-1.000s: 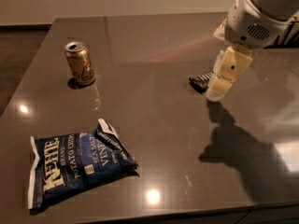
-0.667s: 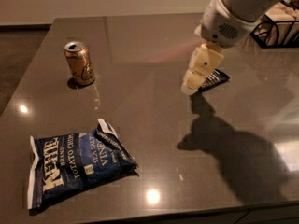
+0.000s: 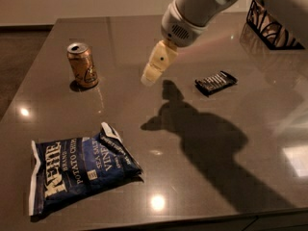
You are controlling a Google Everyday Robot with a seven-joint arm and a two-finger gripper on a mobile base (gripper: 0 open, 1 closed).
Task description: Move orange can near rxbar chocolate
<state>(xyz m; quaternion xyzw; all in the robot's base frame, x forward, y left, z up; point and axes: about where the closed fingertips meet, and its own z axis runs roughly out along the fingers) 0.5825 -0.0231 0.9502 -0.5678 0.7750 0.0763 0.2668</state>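
The orange can (image 3: 83, 65) stands upright on the dark table at the far left, silver top and pull tab showing. The rxbar chocolate (image 3: 216, 83), a flat black wrapper with pale stripes, lies at the right of the table. My gripper (image 3: 150, 76) hangs from the white arm above the table's middle, between the two things, nearer the can. It touches neither and holds nothing.
A large blue Kettle chip bag (image 3: 79, 169) lies at the front left. A black wire holder (image 3: 272, 25) stands at the far right edge. The table's front edge (image 3: 159, 220) runs along the bottom. The arm's shadow falls across the right half.
The arm and gripper have swung left, from beside the rxbar toward the can. The rxbar, partly covered before, now shows in full. Can and bag have not moved.
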